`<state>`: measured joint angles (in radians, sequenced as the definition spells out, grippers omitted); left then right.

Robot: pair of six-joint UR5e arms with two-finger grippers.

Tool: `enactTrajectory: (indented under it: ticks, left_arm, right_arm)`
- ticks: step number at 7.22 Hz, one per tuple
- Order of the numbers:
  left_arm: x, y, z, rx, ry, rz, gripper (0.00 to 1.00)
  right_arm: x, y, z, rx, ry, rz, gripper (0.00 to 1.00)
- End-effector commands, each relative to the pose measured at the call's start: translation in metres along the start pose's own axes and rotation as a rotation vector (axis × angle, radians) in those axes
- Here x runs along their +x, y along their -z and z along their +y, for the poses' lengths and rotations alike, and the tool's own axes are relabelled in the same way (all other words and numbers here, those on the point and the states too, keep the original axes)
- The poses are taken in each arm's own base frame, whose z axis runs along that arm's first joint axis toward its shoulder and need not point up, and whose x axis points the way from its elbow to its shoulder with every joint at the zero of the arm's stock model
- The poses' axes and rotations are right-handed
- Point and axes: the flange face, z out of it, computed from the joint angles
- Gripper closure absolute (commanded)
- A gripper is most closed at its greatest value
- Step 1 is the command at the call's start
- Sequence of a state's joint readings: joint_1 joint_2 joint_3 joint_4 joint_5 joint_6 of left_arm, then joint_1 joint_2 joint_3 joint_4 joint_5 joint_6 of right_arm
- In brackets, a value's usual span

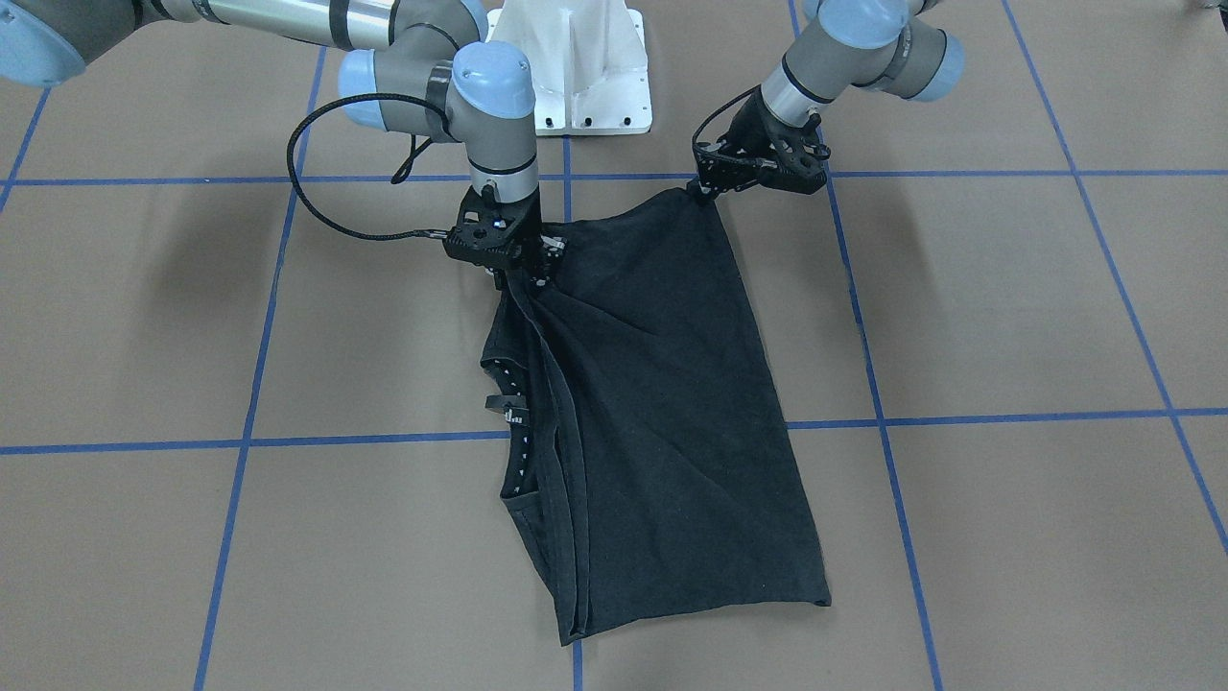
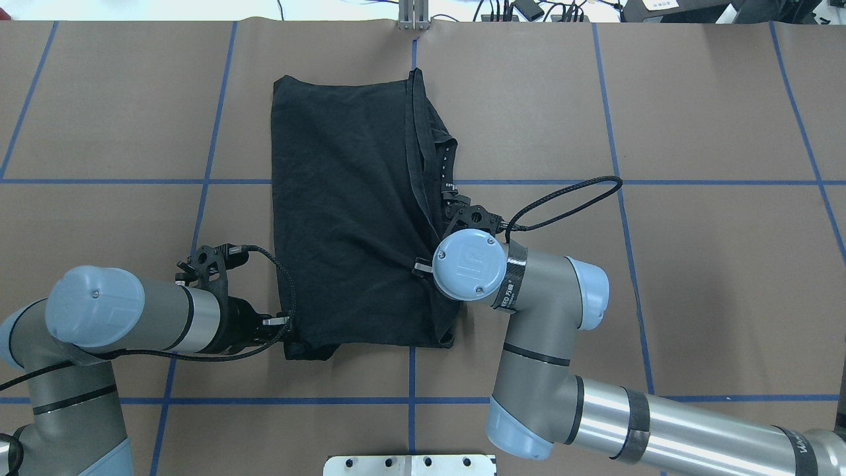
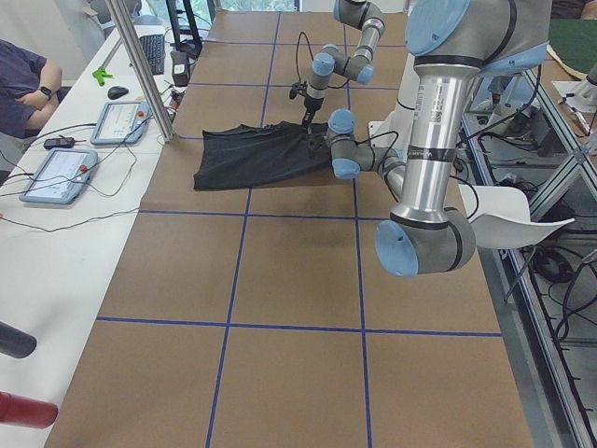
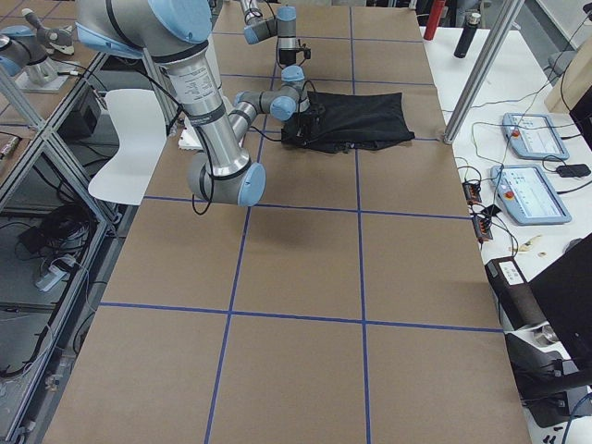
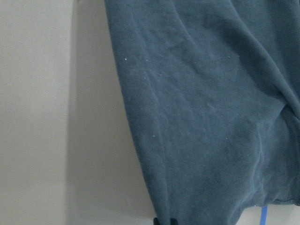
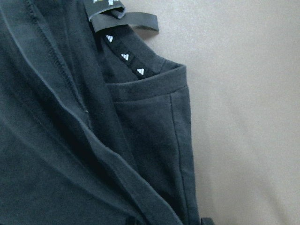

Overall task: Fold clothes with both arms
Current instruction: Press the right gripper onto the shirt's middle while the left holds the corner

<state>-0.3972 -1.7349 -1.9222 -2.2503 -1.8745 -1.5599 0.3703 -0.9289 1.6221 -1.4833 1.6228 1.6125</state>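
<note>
The black T-shirt lies folded lengthwise on the brown table, print hidden. It also shows in the overhead view. Its white-dotted neck tag shows at the collar edge, and in the right wrist view. My left gripper is shut on the shirt's near corner, also seen from overhead. My right gripper points straight down and is closing on the bunched edge near the collar. From overhead its fingers are hidden under the wrist. The cloth is slack between the two grippers.
The white pedestal base stands just behind the shirt's near edge. Blue tape lines grid the table. A metal post rises at the far edge. Control tablets and a seated operator are beyond the far side.
</note>
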Motion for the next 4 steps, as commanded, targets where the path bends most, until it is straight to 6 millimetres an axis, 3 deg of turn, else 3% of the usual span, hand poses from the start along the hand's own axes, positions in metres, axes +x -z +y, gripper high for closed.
enactTrajectory:
  ticks: [1, 2, 3, 4]
  left_arm:
    - [-0.0009, -0.0001, -0.0001, 0.0, 0.001, -0.002, 1.0]
    - [-0.0009, -0.0001, -0.0001, 0.0, 0.001, -0.002, 1.0]
    - [-0.0009, -0.0001, -0.0001, 0.0, 0.001, -0.002, 1.0]
    - [-0.0009, -0.0001, -0.0001, 0.0, 0.001, -0.002, 1.0]
  right_arm:
    - [-0.0002, -0.0008, 0.0004, -0.001, 0.002, 0.001, 0.46]
    - [-0.0012, 0.0006, 0.0006, -0.002, 0.002, -0.001, 0.64]
    - [-0.0021, 0.0013, 0.0007, -0.002, 0.013, -0.003, 0.92]
    - [-0.0012, 0.0006, 0.0006, -0.002, 0.016, -0.002, 1.0]
